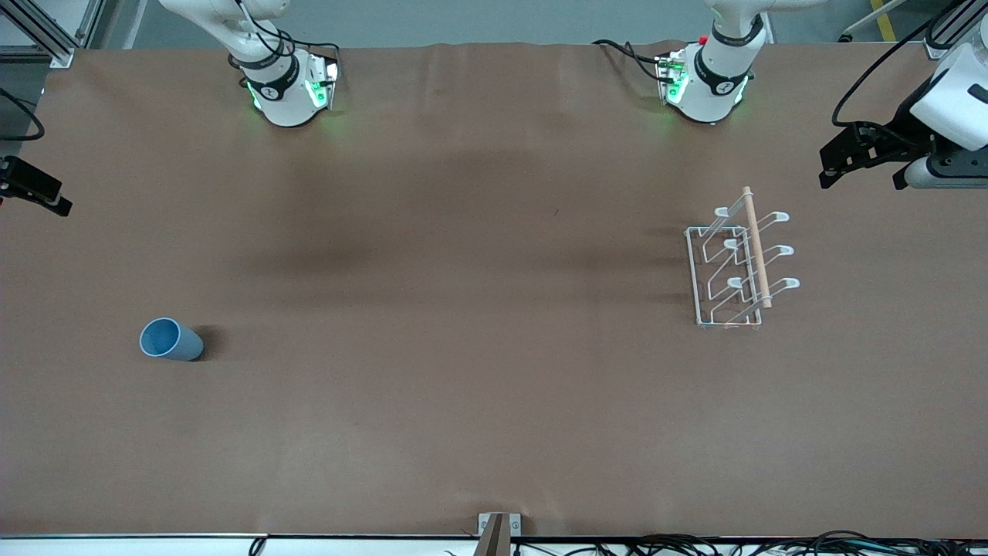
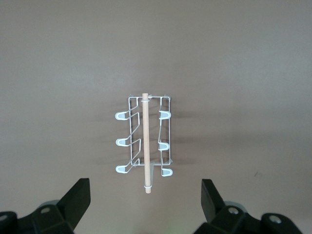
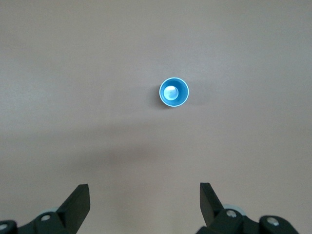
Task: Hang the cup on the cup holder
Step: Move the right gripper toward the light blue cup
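Observation:
The light blue cup (image 1: 170,340) stands upright, mouth up, on the brown table toward the right arm's end and nearer the front camera; it also shows in the right wrist view (image 3: 174,92). The white wire cup holder (image 1: 737,266) with its wooden rod (image 1: 756,247) stands toward the left arm's end; it also shows in the left wrist view (image 2: 145,141). My left gripper (image 1: 864,158) is open and empty, high above the table's edge beside the holder (image 2: 145,187). My right gripper (image 1: 35,189) is open and empty, high at the right arm's end of the table (image 3: 145,191).
The arm bases (image 1: 285,89) (image 1: 706,85) stand at the table's back edge. A small metal bracket (image 1: 498,531) and cables (image 1: 695,547) sit along the front edge. The brown table cover (image 1: 463,309) lies between cup and holder.

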Tool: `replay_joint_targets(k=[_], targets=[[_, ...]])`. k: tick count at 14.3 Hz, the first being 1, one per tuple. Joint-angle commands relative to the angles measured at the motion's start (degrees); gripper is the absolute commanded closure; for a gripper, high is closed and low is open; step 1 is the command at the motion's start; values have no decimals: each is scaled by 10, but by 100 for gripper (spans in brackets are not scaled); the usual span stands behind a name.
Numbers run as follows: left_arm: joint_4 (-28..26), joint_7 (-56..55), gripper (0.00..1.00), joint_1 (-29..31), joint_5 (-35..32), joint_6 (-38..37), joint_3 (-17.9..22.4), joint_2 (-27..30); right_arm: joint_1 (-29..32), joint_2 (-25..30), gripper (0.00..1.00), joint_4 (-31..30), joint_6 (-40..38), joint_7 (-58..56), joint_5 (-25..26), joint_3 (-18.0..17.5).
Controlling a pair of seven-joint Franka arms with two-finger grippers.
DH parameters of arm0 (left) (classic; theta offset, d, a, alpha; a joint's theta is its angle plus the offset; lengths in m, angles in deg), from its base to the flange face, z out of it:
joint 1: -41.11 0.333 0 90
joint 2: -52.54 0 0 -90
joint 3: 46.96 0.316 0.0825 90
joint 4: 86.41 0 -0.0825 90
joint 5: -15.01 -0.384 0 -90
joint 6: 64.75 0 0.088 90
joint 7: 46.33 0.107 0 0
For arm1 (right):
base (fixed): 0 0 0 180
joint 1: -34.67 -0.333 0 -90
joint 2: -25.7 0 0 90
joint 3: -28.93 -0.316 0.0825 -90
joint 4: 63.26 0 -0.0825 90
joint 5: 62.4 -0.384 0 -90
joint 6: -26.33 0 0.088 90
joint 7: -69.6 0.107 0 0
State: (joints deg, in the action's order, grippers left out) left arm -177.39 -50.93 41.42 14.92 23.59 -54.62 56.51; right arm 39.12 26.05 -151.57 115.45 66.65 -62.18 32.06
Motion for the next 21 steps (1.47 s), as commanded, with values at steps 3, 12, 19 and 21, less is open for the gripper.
replay_joint_targets(k=[3,12,19,21], targets=[[14,8,0,8,5,-4,1,-4,-1,17,0,-18,4,2,8,0],[26,9,0,8,6,-4,1,-12,6,6,0,-18,21,-5,2,0],[25,10,0,8,6,-4,1,-16,63,-115,1,-92,210,-26,1,0],[26,9,0,8,6,-4,2,-16,64,-141,1,-136,294,-29,1,1]])
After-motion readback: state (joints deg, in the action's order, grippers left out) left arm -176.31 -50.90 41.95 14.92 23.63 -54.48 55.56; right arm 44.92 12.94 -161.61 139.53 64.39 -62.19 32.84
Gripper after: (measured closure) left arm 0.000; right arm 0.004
